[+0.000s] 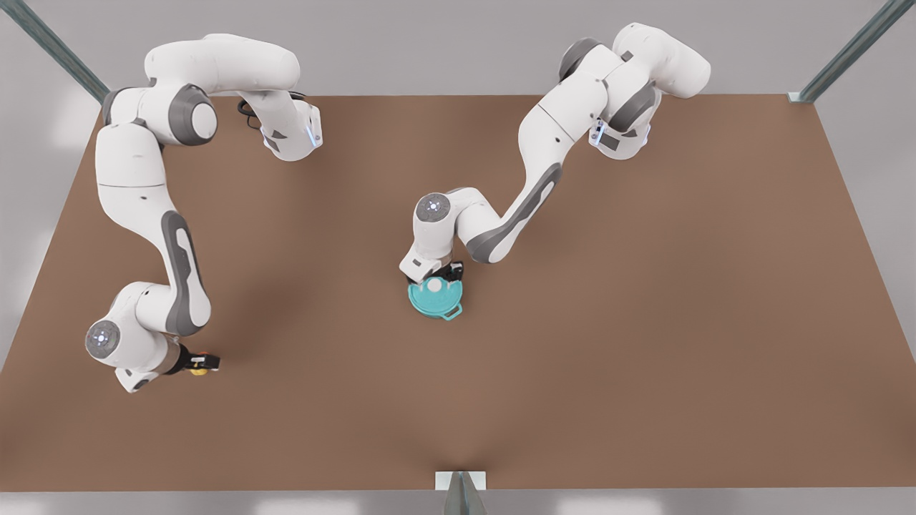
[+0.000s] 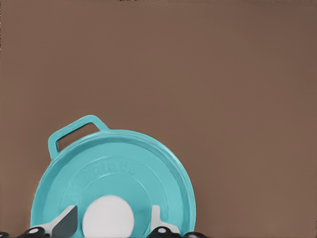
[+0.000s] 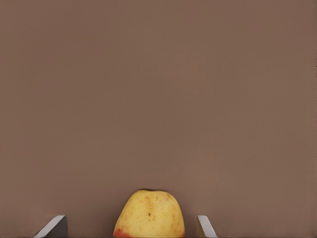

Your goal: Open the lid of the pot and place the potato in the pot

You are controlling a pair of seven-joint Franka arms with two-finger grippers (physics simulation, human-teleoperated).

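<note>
**Lid on the pot, potato between my open fingers**

The pot lid (image 2: 114,183) carries raised lettering in an arc above its knob, but I cannot make out the words. It is a flat teal disc with concentric rings, and the knob (image 2: 108,217) at its centre is plain white and round. The lid sits closed on the pot (image 1: 436,299), which stands near the middle of the brown table (image 1: 644,322); one loop handle (image 2: 74,134) juts past the lid's rim.

My left gripper (image 2: 108,225) is down over the lid, its fingers (image 2: 64,223) spread to either side of the white knob with a gap showing on both sides (so not pinching it). In the front view this is the arm reaching in from the far right corner.

The potato (image 3: 149,214) is a yellow lump with small brown specks and an orange-red patch low on one side. It lies on the table near the front view's left edge, well apart from the pot.

My right gripper (image 3: 129,228) stands over it, fingers (image 3: 52,228) spread wide with the potato between them, clear table visible on each side. In the front view that gripper (image 1: 200,365) is dark, with the yellow showing at its tip.
</note>
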